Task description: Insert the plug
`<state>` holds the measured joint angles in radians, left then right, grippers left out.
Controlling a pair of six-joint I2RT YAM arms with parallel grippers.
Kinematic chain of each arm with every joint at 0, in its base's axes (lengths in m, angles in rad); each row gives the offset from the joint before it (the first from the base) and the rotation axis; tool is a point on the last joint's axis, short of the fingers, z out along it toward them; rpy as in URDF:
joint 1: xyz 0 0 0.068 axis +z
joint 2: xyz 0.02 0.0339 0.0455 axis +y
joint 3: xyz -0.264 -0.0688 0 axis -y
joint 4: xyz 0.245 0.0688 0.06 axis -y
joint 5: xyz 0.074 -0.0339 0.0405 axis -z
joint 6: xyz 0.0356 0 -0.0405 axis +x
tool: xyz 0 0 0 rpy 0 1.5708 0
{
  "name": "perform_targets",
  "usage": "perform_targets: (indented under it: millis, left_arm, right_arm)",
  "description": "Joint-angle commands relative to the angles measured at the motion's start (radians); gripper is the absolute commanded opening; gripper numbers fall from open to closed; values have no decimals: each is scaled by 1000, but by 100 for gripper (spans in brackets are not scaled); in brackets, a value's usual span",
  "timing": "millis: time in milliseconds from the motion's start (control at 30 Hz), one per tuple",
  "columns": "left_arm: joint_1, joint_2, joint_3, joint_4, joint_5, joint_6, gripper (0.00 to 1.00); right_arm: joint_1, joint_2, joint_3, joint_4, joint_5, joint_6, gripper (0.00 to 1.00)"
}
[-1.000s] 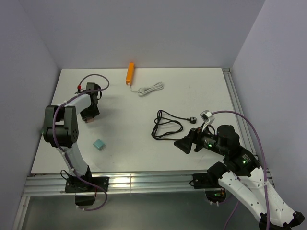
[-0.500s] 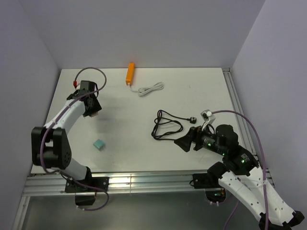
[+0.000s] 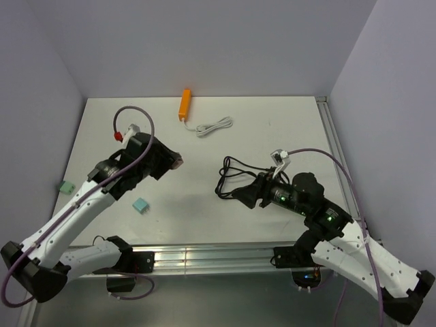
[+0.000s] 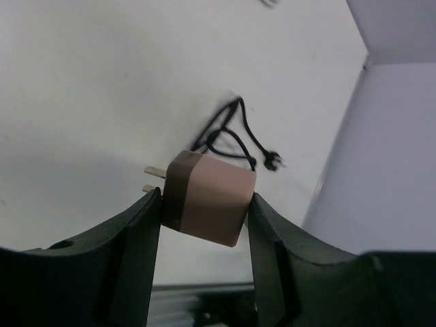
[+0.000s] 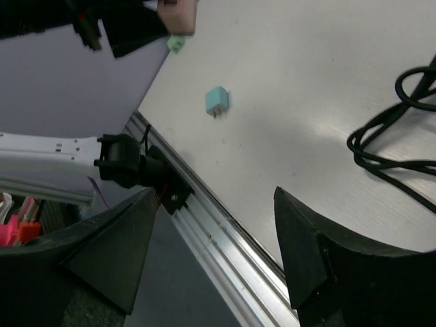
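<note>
Left wrist view: L gripper clamps pink plug; R gripper jaws apart, empty, near black cable

plug: dusty pink body, dark brown band at the pronged end, pale prongs; between the left jaws
left fingers: black
right fingers: black
cube: teal, with small metal prongs; ahead of the right jaws
block: green; far ahead of the right jaws
cable: black; right of the right jaws
table: white, plain
strip: orange
cord: white
walls: pale lilac, plain
hoses: purple, on both arms
arm shells: white with black joints
</note>
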<state>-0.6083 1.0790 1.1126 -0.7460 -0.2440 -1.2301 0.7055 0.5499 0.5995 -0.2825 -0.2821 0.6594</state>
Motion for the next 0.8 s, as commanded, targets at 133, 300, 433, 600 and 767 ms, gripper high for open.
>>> perform_targets:
  millis: [133, 300, 433, 600, 767]
  left_arm:
    - [-200, -156, -92, -32, -31, -451, 0]
    - [-241, -160, -80, -137, -3, -548, 0]
    - [-280, -212, -117, -129, 2, -595, 0]
    - [-291, -272, -160, -122, 15, -626, 0]
    - [-300, -281, -184, -89, 44, -632, 0]
  right_arm:
    - [512, 259, 118, 229, 780, -45, 69]
    - [810, 478, 230, 350, 1170, -144, 70]
    - [850, 565, 263, 431, 1172, -161, 72]
    - [850, 616, 301, 454, 1186, -173, 73]
    - [826, 650, 328, 457, 1128, -146, 68]
